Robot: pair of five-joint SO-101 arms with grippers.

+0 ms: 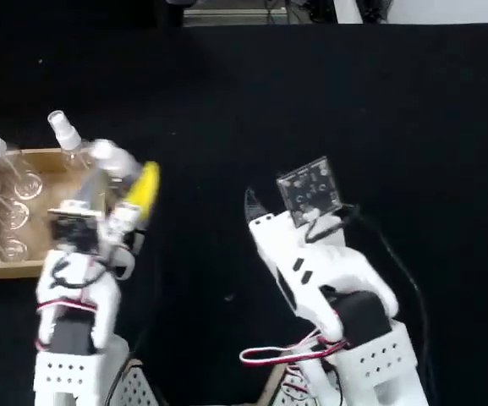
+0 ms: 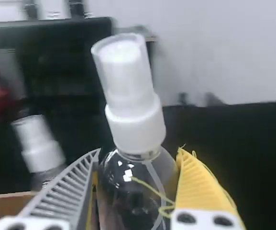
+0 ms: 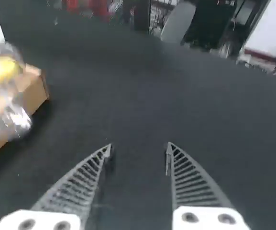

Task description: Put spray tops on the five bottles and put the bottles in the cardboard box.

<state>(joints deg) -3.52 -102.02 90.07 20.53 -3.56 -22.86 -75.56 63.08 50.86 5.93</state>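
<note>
A clear bottle [image 2: 133,187] with a white spray top [image 2: 128,96] is held upright between the fingers of my left gripper [image 2: 138,167], which is shut on it. From above, that bottle [image 1: 112,165] hangs at the right edge of the cardboard box [image 1: 7,269], with the yellow finger [image 1: 145,190] beside it. Several capped bottles [image 1: 7,173] lie in the box; one more spray top [image 2: 37,143] shows behind the held bottle. My right gripper [image 3: 138,153] is open over bare black table, near the middle [image 1: 256,207].
The black tabletop [image 1: 353,110] stretches wide to the right and far side. The box corner [image 3: 30,93] sits off to one side of the right gripper. Room clutter stands beyond the table's far edge.
</note>
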